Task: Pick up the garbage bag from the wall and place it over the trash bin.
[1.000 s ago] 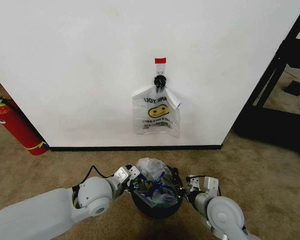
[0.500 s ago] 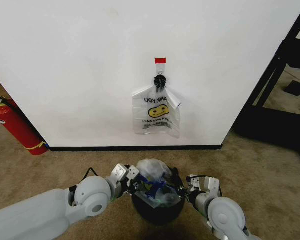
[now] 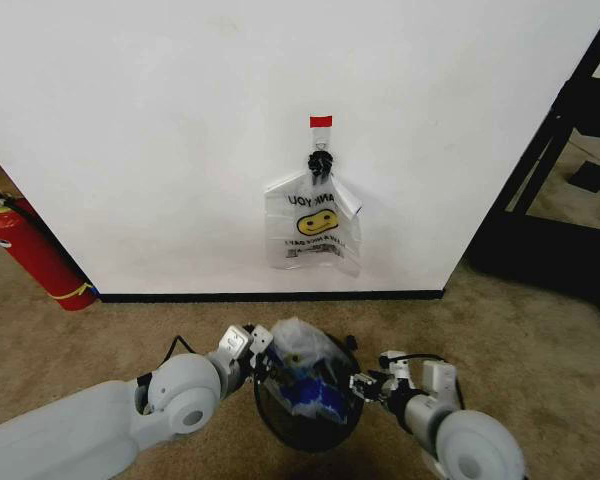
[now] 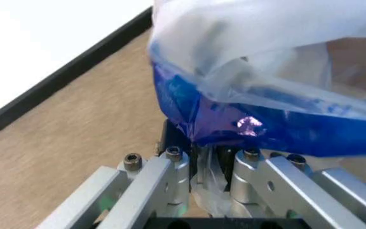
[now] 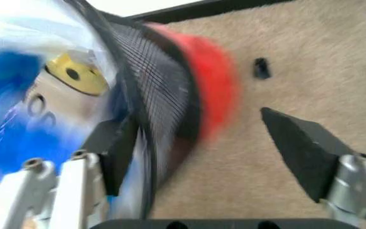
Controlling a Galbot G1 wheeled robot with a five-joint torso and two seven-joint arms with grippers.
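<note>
The garbage bag [image 3: 302, 358], thin clear plastic with blue patches and a yellow smiley [image 5: 75, 74], sits bunched in the mouth of the trash bin [image 3: 305, 425]. The bin is black wire mesh [image 5: 164, 109] with a red base [image 5: 208, 86] and stands on the carpet below the wall [image 3: 160, 150]. My left gripper [image 3: 258, 348] is at the bin's left rim, shut on a fold of the bag [image 4: 209, 155]. At the bin's right rim my right gripper [image 3: 365, 385] is open, the mesh wall close to one finger [image 5: 116, 152] and the other finger [image 5: 304, 152] over bare carpet.
A similar smiley bag [image 3: 312, 225] hangs on the wall from a black knot under a red tag. A red fire extinguisher [image 3: 35, 255] leans at the left. A black frame [image 3: 560, 160] stands at the right. Brown carpet lies around the bin.
The bin has shifted slightly left and its red base no longer shows in the head view. My right arm has risen and its gripper has opened. The left gripper has closed on the bag.
</note>
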